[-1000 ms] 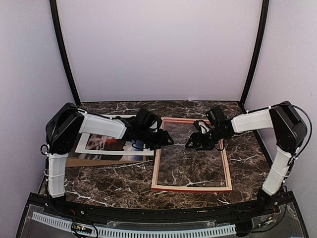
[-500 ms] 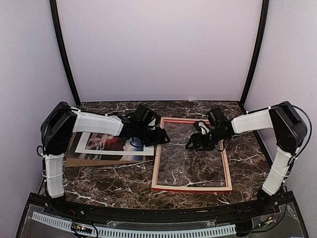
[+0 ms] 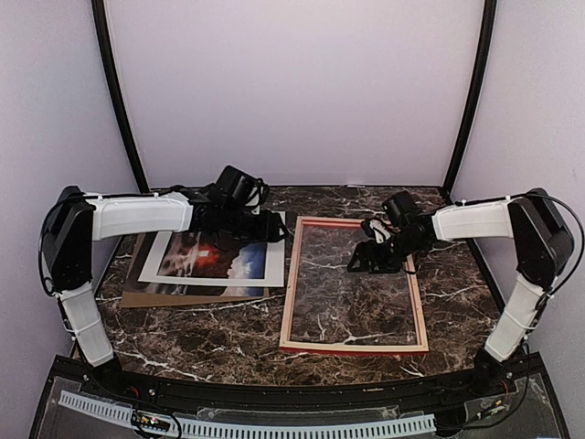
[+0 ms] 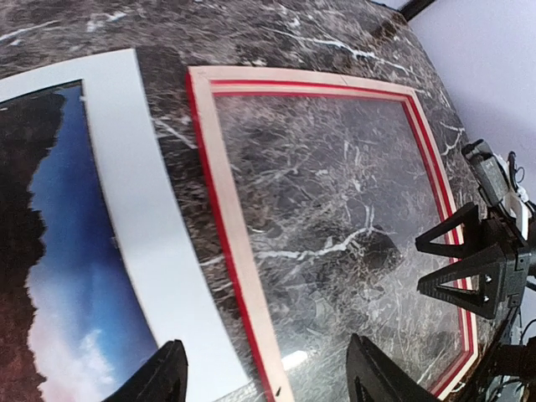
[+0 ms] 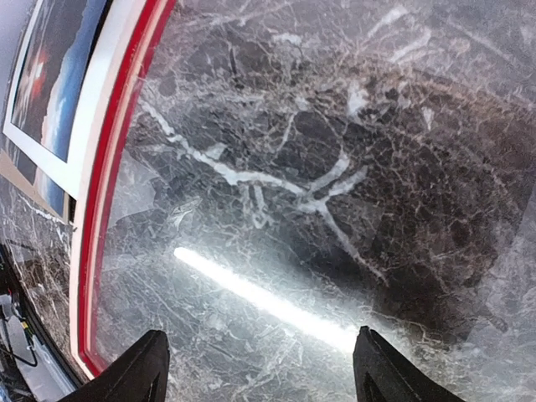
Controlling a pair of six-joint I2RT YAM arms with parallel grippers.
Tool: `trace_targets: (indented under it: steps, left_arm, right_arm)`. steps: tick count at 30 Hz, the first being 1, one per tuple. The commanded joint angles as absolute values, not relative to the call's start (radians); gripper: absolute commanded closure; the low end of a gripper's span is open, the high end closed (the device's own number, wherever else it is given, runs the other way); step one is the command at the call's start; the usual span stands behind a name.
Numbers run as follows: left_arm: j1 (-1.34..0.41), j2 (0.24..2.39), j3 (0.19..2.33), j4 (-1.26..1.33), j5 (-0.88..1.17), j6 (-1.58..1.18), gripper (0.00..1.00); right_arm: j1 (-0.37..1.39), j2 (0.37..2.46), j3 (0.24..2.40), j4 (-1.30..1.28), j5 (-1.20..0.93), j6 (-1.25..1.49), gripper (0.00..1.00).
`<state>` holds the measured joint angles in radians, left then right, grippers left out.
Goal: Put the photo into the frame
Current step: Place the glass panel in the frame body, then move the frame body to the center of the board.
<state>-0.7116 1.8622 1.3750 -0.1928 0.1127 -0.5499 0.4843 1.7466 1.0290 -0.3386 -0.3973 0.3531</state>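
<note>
Red-lipped frame [image 3: 352, 347] flat on the marble table [image 3: 228, 338], left arm drawn back.
The left gripper [image 3: 268, 227] had quit the frame's left rail and hung over the far edge of the photo [image 3: 210, 256], jaws spread and empty. The right gripper [image 3: 364, 261] hovered agape above the pane. The photo, dark rocks around an orange glow, lay just left of the frame, bordered by a white mat [image 3: 274, 265]. Both wrist views showed the red lip, the top view the brown board [image 3: 146, 297].

— What encloses the workspace?
— Plain pale lilac walls [image 3: 292, 91] on three sides, with two black poles [image 3: 100, 11] rising at the back corners.
— And underneath?
— A dark brown marble-pattern counter [image 3: 219, 334] with white veins, edged in front by a black rail [image 3: 274, 402].
</note>
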Motion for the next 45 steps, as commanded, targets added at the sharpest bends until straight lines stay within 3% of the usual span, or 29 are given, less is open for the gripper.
trace_targets:
  steps: [1,11,27,45]
  left_arm:
    - [-0.632,1.708,1.285,-0.281,0.079,-0.483,0.32]
    - [-0.313,1.525,1.132,-0.309,0.252,-0.450,0.02]
    - [-0.080,1.524,1.141,-0.351,0.340,-0.417,0.01]
    - [-0.029,1.603,1.212,-0.410,0.246,-0.348,0.03]
  right_arm:
    - [0.492,1.686,1.091,-0.372,-0.345,0.350,0.23]
    - [0.669,1.835,1.339,-0.334,-0.329,0.415,0.23]
    - [0.968,2.209,1.757,-0.422,-0.328,0.460,0.24]
    - [1.003,2.160,1.575,-0.559,-0.148,0.481,0.25]
